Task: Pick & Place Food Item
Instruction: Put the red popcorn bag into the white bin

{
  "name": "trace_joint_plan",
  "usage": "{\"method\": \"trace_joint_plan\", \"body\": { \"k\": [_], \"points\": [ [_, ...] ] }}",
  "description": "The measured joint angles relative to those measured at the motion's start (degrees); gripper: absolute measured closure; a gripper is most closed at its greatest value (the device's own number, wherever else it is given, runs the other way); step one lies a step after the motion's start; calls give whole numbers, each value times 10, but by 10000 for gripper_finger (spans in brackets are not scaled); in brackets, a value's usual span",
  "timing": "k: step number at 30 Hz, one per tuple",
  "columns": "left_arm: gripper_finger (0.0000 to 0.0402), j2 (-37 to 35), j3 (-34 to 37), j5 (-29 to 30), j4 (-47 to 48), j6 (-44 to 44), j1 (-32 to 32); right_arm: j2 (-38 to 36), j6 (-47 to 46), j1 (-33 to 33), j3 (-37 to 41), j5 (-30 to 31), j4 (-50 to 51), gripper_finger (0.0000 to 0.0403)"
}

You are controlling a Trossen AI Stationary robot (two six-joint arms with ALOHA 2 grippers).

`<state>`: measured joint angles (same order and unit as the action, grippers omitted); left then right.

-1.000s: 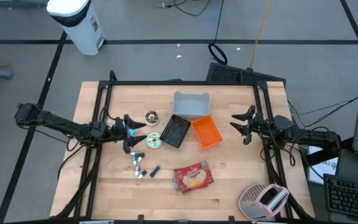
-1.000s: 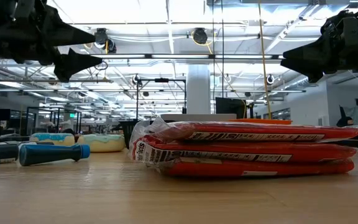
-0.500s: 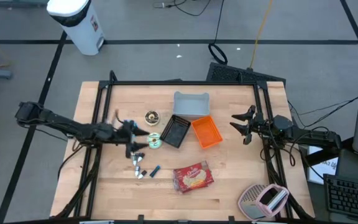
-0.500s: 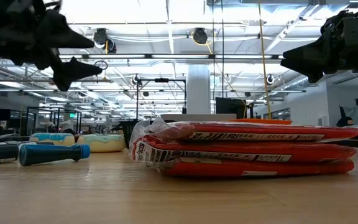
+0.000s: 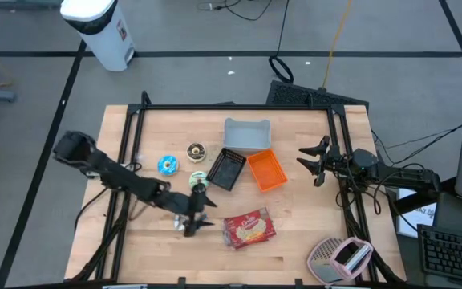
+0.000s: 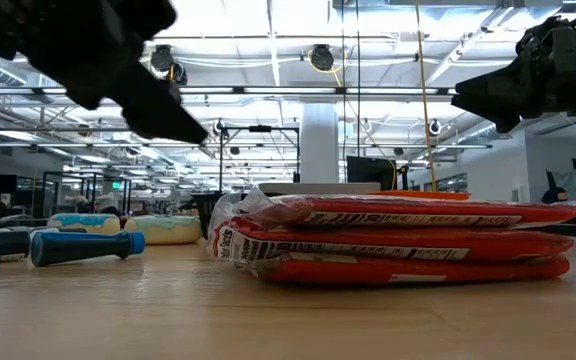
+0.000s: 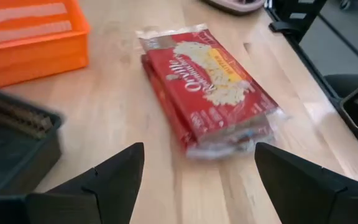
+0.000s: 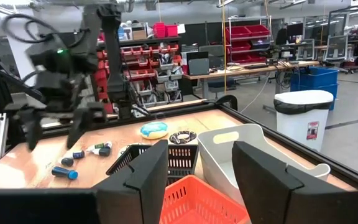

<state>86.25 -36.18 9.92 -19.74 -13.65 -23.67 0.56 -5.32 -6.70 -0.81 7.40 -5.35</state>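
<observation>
Dark fingers of the left gripper point(image 5: 201, 210) stand spread wide, hovering just beside the red snack packet point(image 5: 250, 228), which lies flat on the wooden table point(image 5: 295, 233) near its front edge. The right gripper point(image 5: 307, 160), fingers parted and empty, waits beside the orange bin point(image 5: 265, 170)

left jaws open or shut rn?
Open. The left gripper shows both fingers spread wide, the red popcorn pack lying ahead between them, nothing held.
</observation>
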Motion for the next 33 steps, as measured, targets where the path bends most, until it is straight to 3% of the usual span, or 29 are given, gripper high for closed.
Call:
{"method": "trace_joint_plan", "body": {
  "k": [12,20,27,30,33],
  "points": [
    [92,163,-126,6,-10,0,4,0,0,0,0,0,0,236],
    [92,225,-135,-1,-22,-53,18,0,0,0,0,0,0,236],
    [93,233,-135,-15,-40,-68,24,0,0,0,0,0,0,236],
    [112,229,-137,-15,-44,-66,24,0,0,0,0,0,0,236],
    [157,229,-138,-15,-44,-74,26,0,0,0,0,0,0,236]
  ]
}}
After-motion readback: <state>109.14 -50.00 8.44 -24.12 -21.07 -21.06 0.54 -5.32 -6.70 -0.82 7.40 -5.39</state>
